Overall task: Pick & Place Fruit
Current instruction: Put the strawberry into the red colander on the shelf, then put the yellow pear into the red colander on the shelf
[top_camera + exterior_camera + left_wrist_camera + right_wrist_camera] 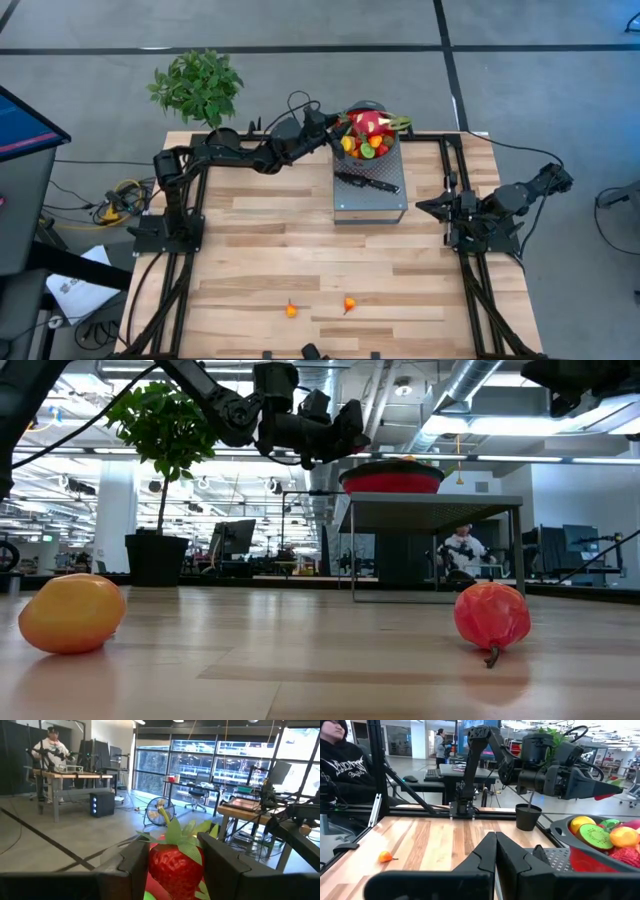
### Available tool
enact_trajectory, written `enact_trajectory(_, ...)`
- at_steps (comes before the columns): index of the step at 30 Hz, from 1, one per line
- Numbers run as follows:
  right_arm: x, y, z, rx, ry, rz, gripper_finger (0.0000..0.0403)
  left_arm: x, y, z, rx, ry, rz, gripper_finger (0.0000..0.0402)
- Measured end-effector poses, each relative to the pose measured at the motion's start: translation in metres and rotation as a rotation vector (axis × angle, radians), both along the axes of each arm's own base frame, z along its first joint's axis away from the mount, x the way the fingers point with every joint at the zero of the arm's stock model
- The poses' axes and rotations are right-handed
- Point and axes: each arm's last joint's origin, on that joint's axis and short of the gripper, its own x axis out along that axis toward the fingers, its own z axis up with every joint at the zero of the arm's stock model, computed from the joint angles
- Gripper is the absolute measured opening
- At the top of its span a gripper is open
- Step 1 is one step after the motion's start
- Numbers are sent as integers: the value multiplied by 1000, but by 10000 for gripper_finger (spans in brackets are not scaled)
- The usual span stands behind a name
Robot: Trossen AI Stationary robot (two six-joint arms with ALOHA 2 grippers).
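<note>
A red bowl (pixel 385 152) heaped with small toy fruits stands on a grey raised stand (pixel 372 200) at the table's far middle. My left gripper (pixel 175 852) reaches over the bowl from the left and is shut on the red strawberry with green leaves (pixel 175 867). Two small fruits rest on the table near its front edge: an orange one (pixel 291 310) and a red-orange one (pixel 349 304). My right gripper (pixel 495 850) waits shut and empty, folded back at the table's right side. My left gripper pinches the strawberry's red body (pixel 156 865) between its two fingers, one finger on each side. The fingers (pixel 220 862) come in about level from the table's left. The green leaves stick up past the fingers. Whether the fruit touches the pile below, I cannot tell.
A black-handled knife (pixel 366 183) lies on the stand in front of the bowl. A potted plant (pixel 197 86) stands beyond the table's far left corner. People sit and stand at desks in the room behind. Bare wood lies between the stand and the two loose fruits.
</note>
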Motion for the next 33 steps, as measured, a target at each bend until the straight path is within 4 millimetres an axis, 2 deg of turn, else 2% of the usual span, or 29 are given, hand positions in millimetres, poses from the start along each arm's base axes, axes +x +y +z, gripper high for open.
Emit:
enact_trajectory(6,0,0,1,5,-9,-1,0,2,1,-4,-3,13,-17,146)
enact_trajectory(11,0,0,2,8,-15,-1,0,14,5,-28,-38,50,-30,146)
enact_trajectory(16,0,0,2,15,-24,-1,0,27,10,-27,-24,28,-33,146)
enact_trajectory(23,0,0,3,4,-22,-1,0,23,9,-12,26,28,-12,148)
enact_trajectory(33,0,0,2,-7,-14,0,0,23,8,-13,5,44,-32,203)
